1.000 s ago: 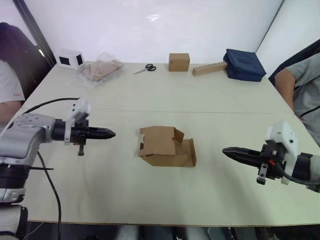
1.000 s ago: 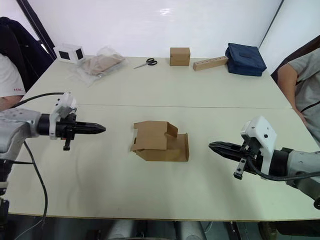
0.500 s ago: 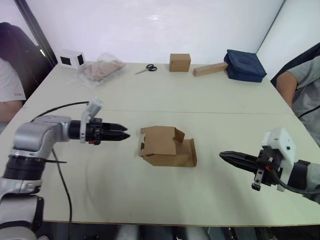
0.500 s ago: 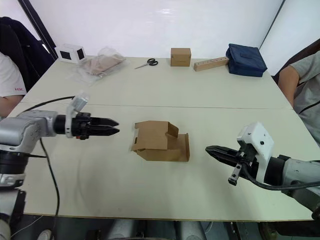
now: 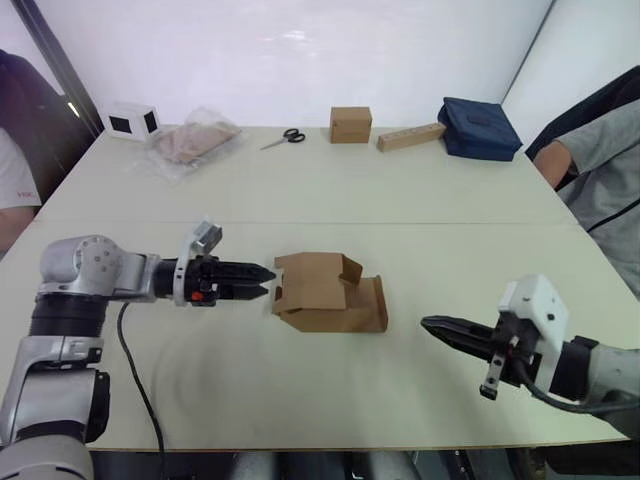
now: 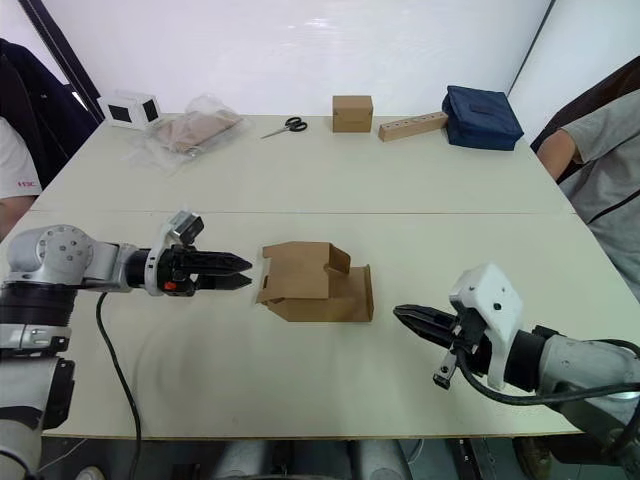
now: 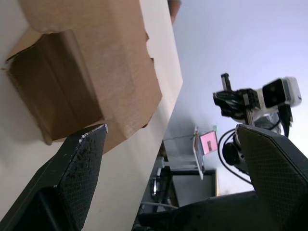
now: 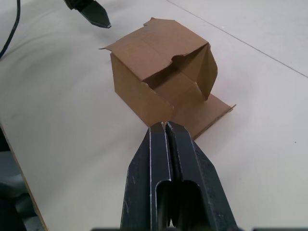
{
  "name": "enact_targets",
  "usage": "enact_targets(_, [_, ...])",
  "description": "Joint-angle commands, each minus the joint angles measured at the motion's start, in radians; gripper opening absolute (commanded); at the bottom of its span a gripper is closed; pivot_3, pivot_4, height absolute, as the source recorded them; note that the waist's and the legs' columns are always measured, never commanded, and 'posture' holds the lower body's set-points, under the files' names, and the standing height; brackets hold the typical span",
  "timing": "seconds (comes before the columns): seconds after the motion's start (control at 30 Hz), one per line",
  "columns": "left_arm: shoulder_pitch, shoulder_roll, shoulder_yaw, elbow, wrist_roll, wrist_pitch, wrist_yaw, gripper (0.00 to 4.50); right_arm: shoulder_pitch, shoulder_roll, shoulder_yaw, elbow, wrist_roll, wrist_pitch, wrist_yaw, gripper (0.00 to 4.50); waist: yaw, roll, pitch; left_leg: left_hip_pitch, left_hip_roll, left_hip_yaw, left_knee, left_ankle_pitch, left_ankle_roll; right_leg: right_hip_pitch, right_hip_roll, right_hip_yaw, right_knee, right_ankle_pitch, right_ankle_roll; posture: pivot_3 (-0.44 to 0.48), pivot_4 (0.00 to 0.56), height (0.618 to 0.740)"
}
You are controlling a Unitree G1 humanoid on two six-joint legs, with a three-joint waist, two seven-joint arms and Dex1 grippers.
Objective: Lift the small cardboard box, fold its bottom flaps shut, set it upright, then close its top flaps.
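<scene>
Gaping L jaws beside box (image 5: pixel 325 293)

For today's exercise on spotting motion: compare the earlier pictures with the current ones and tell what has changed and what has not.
The left gripper has travelled toward the small cardboard box and opened its fingers; its tips now sit right at the box's near flaps, with nothing gripped yet. The right gripper has crept slightly nearer the box, fingers shut. The box lies on its side on the table as before, and the scissors have not moved.

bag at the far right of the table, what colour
Dark navy blue bag, clearest in the right eye view.
</scene>
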Motion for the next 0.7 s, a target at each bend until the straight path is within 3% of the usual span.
enact_targets(0.03, [-0.036, -0.03, 0.017, 0.031, -0.008, 0.007, 0.035, 4.41, 0.009, 0.012, -0.022, -0.045, 0.029, -0.02, -0.036, 0.0, 0.001, 0.0, 0.0, 0.0, -0.001, 0.0, 0.0, 0.0, 0.0, 0.0, -0.001, 0.0, 0.0, 0.0, 0.0, 0.0, 0.15, 0.74])
enact_targets(0.5, [-0.06, -0.251, 0.069, 0.178, 0.088, -0.119, 0.126, 4.41, -0.021, -0.032, -0.024, -0.054, 0.078, -0.015, -0.095, 0.0, -0.001, -0.001, 0.0, 0.0, -0.001, 0.0, 0.0, 0.0, 0.0, 0.0, 0.0, 0.001, 0.0, 0.0, 0.0, 0.0, 0.15, 0.74])
enact_targets(0.7, [-0.073, -0.305, 0.078, 0.203, 0.097, -0.129, 0.123, 4.41, -0.017, -0.054, -0.035, -0.057, 0.099, -0.013, -0.108, 0.0, 0.0, -0.001, 0.0, -0.001, -0.001, -0.001, 0.0, 0.0, 0.0, 0.0, -0.001, 0.001, -0.001, 0.0, 0.0, 0.0, 0.15, 0.74])
